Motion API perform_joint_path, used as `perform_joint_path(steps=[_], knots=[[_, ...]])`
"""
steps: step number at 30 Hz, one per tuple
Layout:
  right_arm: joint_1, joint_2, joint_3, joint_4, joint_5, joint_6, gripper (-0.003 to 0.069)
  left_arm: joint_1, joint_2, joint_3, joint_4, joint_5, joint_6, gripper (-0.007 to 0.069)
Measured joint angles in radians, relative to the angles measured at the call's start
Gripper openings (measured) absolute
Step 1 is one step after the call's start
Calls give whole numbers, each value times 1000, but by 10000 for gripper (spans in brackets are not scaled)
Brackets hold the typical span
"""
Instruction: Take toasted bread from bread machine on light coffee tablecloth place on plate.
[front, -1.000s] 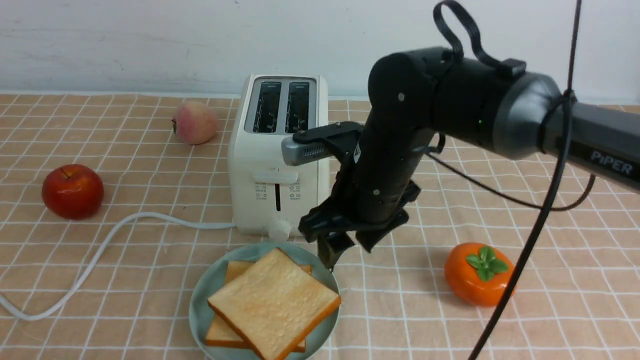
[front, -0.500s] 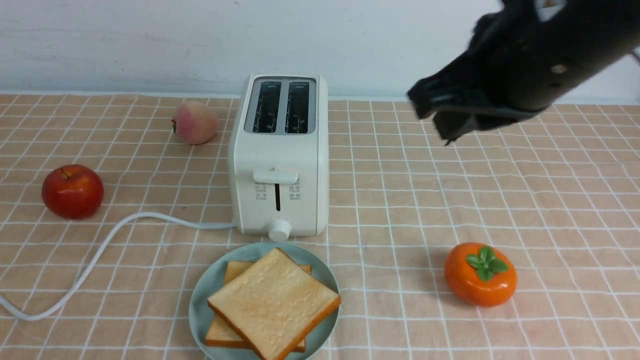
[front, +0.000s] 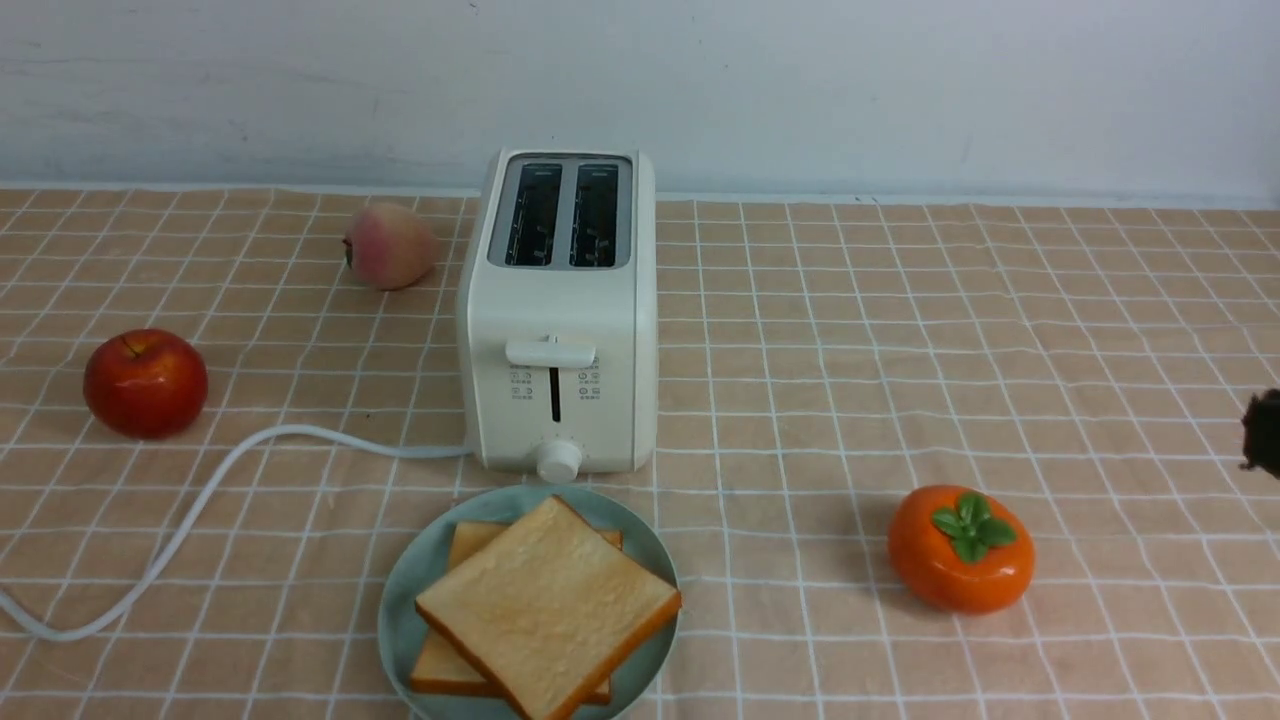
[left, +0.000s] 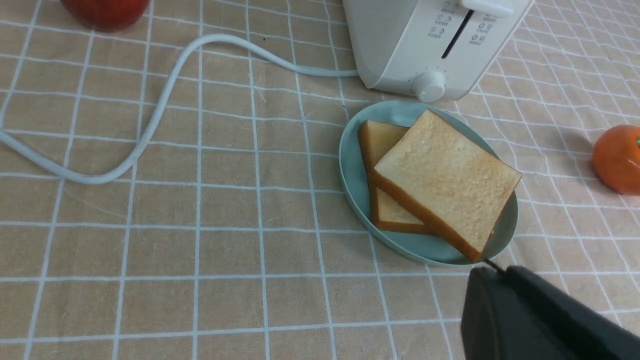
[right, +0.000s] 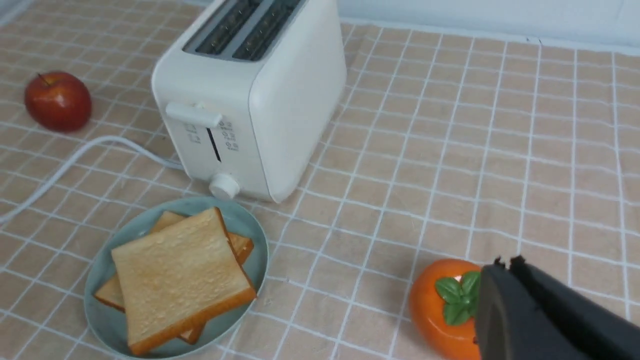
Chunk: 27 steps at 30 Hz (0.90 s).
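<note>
Two slices of toasted bread (front: 548, 605) lie stacked on the mint-green plate (front: 398, 610), just in front of the cream-white bread machine (front: 560, 310), whose two slots are empty. All stand on the light coffee tablecloth (front: 850, 350). My right gripper (right: 506, 262) is shut and empty, above the orange fruit to the right; only a dark tip of it shows at the front view's right edge (front: 1262, 432). My left gripper (left: 492, 270) is shut and empty, high above the table on the near side. The left arm is outside the front view.
A red apple (front: 145, 383) sits at the left and a peach (front: 390, 245) behind it beside the toaster. An orange persimmon (front: 960, 548) lies to the right of the plate. The white cord (front: 200, 500) curves from the toaster to the left edge.
My right arm lifted away from beside the plate and toaster, swung up and right, and has pulled back to the right edge. The toast, plate and toaster have not moved.
</note>
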Motion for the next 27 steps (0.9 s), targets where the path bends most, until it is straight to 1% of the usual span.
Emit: perform_joint_path(steps=[1, 3, 4, 5, 6, 11, 18, 27], knots=[[0, -85, 93, -47, -101, 21, -13, 0, 0, 0, 0, 0, 0, -14], [0, -194, 212, -115, -251, 43, -10, 0, 0, 0, 0, -1, 0, -14], [0, -212, 221, -126, -262, 45, -10, 0, 0, 0, 0, -1, 0, -14], [0, -268, 273, -155, -324, 62, -10, 0, 0, 0, 0, -1, 0, -14], [0, -293, 300, -165, -341, 76, -9, 0, 0, 0, 0, -1, 0, -14], [0, -367, 349, -183, -347, 143, -6, 0, 0, 0, 0, -15, 0, -14], [0, -373, 350, -185, -349, 149, 1, 0, 0, 0, -18, -70, 0, -14], [0, -373, 350, -191, -349, 150, 13, 0, 0, 0, -92, -215, 0, -14]])
